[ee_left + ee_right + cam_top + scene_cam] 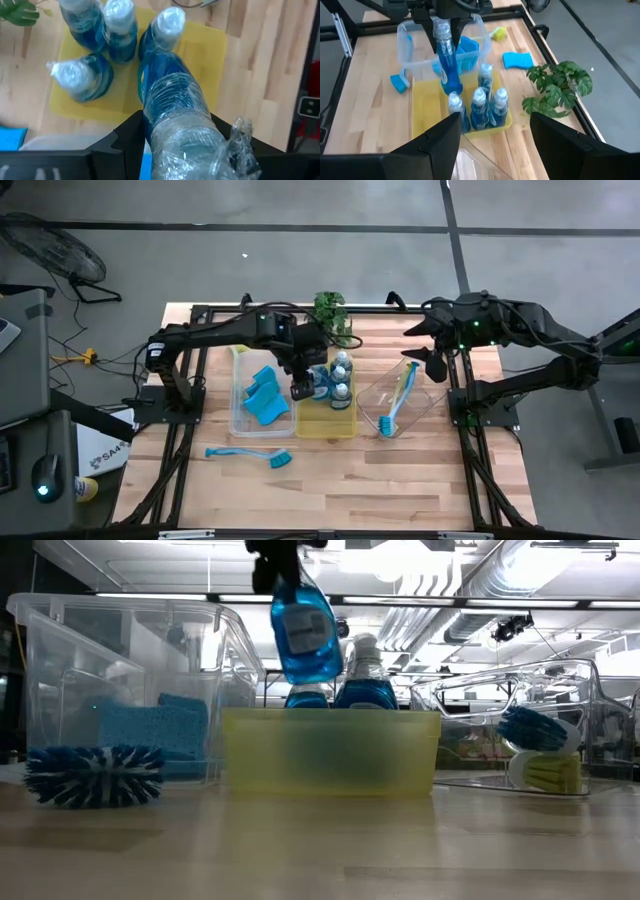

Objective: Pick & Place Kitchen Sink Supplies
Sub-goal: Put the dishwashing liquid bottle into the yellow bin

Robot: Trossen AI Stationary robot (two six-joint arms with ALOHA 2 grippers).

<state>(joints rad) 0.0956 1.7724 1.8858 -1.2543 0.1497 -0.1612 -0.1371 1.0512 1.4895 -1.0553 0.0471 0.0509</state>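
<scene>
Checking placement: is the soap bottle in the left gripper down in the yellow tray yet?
Not yet. The left gripper holds the soap bottle in the air, tilted, clear above the yellow tray rim.

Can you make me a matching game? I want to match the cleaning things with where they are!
Things:
1. tilted soap bottle
2. blue sponges
3. all-blue brush
4. yellow-green brush

Places:
A. lying on the bare table
B. up in the air over the yellow tray, held by the left gripper
C. in the right clear tray
D. in the left clear tray

Pairs: 1-B, 2-D, 3-A, 4-C.

The right gripper waits, open, beyond its tray.
</scene>
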